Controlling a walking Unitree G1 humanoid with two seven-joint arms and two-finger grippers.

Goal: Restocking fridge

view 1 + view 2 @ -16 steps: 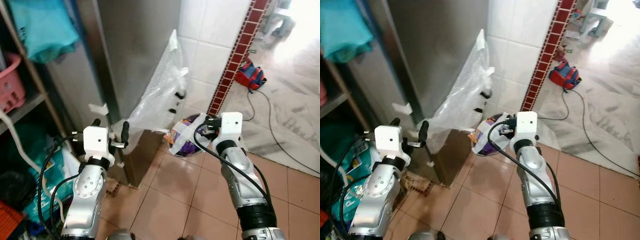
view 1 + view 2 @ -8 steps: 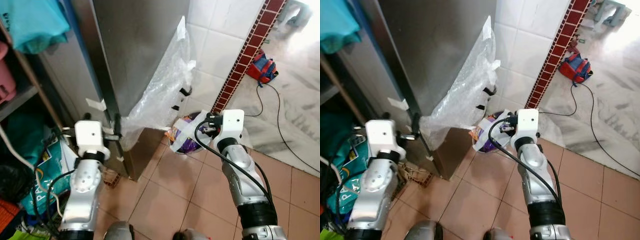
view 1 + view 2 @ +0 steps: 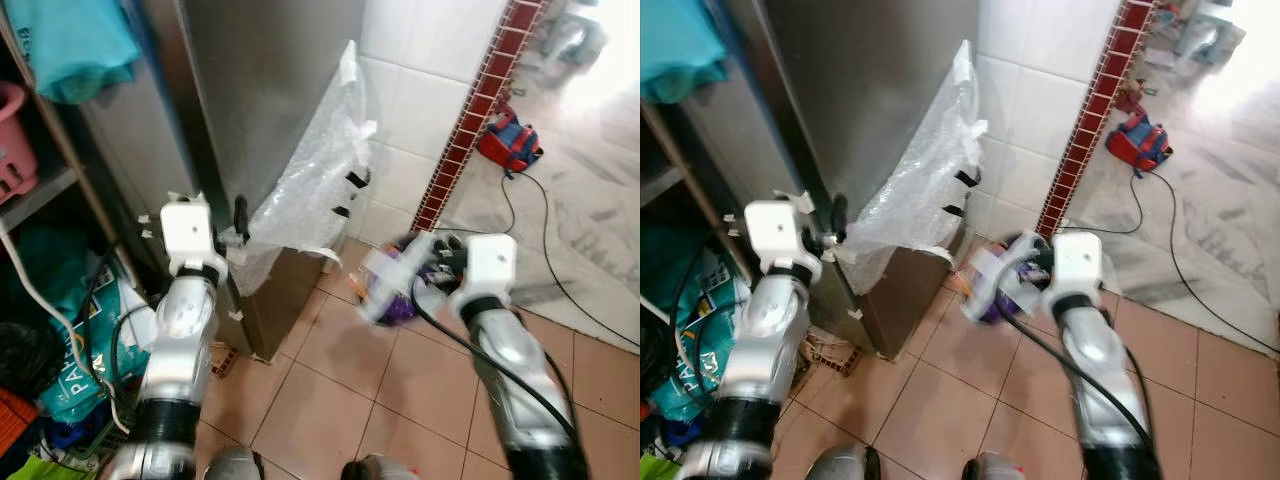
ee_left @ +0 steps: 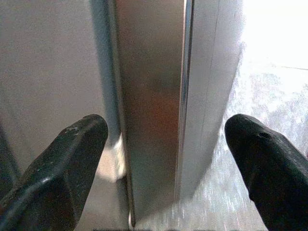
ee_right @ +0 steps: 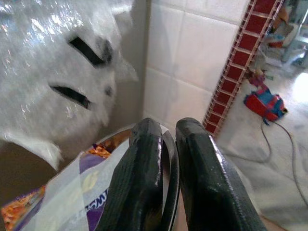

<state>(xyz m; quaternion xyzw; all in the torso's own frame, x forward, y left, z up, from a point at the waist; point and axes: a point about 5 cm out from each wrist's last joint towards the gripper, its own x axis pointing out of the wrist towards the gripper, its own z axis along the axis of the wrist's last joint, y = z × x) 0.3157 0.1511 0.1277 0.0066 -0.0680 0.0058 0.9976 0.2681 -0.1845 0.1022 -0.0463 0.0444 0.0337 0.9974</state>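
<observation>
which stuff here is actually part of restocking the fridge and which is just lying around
Part of the job:
- fridge, steel, closed
- left gripper, open, straddling the fridge's front edge
- right gripper, shut on the rim of a bowl holding a purple snack bag

Just lying about:
- bubble wrap taped on the fridge side
- red and blue bag on the floor
- pink basket on the shelf

The purple packet [image 3: 385, 285] at the right gripper [image 3: 425, 258] is smeared by motion blur, and its printing cannot be read. The fridge [image 3: 270, 90] is cut off by the top edge, its lower side masked by bubble wrap [image 3: 310, 195]. The left gripper [image 4: 163, 144] is cropped in the wrist view.
</observation>
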